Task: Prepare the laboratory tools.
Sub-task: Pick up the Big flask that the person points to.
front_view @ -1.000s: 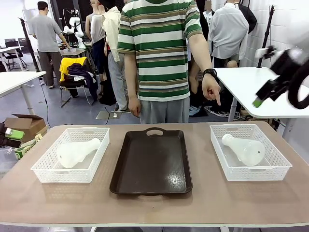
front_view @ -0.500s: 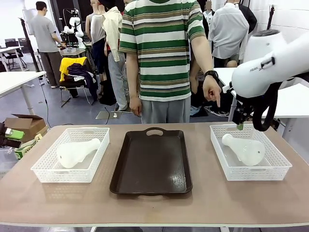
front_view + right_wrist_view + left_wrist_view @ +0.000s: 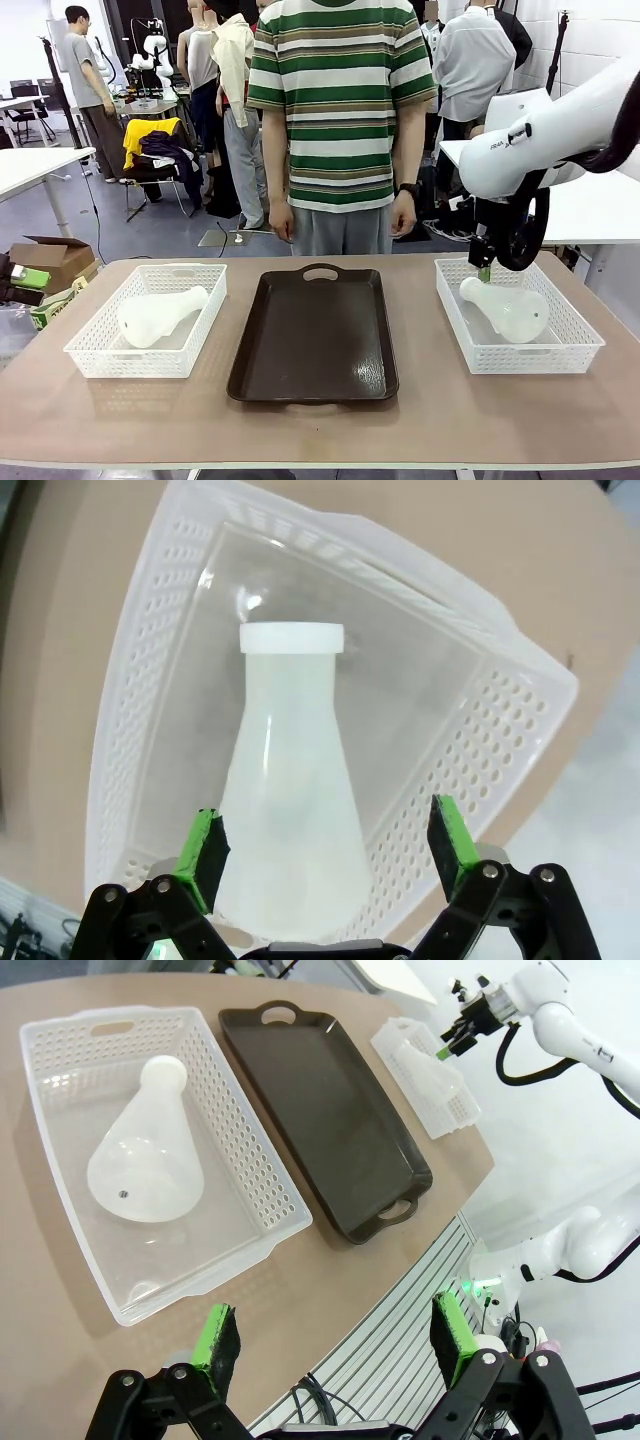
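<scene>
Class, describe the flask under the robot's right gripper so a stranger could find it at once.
Start at the central dark brown tray. The white lattice basket on the robot's right of it holds a frosted-white conical flask lying on its side. Unlike its twin in the left basket, this one has the open right gripper above it.

Two translucent, frosted-white conical flasks, each lying on its side. The left flask [image 3: 160, 315] rests in the left white lattice basket [image 3: 130, 360], and the right flask [image 3: 507, 308] in the right basket [image 3: 535, 358]. Both narrow necks point toward the table's middle, and both wide bases outward.
</scene>
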Tool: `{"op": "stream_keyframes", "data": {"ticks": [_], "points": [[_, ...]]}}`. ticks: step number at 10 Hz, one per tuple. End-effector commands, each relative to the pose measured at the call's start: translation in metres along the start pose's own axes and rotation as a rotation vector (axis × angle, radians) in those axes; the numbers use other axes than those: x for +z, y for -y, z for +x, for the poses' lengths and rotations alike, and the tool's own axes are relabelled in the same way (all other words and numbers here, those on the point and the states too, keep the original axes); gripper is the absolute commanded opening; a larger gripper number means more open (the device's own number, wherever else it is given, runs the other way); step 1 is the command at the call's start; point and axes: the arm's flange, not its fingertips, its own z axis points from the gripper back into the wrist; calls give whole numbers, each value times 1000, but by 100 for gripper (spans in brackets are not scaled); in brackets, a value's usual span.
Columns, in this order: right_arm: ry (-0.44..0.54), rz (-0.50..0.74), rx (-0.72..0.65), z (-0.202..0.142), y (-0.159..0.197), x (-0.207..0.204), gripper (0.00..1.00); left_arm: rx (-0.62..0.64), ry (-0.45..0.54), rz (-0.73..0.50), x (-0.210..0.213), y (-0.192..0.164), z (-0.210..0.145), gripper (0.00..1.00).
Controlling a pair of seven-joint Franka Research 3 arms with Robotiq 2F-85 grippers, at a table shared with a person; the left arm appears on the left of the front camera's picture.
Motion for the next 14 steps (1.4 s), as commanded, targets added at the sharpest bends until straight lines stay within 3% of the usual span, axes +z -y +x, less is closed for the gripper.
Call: {"op": "stream_keyframes", "data": {"ticks": [1, 14], "points": [[-23, 71, 19, 9, 9, -8, 100, -20, 23, -16, 1, -2, 1, 100], [26, 86, 113, 47, 0, -57, 100, -20, 23, -16, 1, -2, 1, 100]]}}
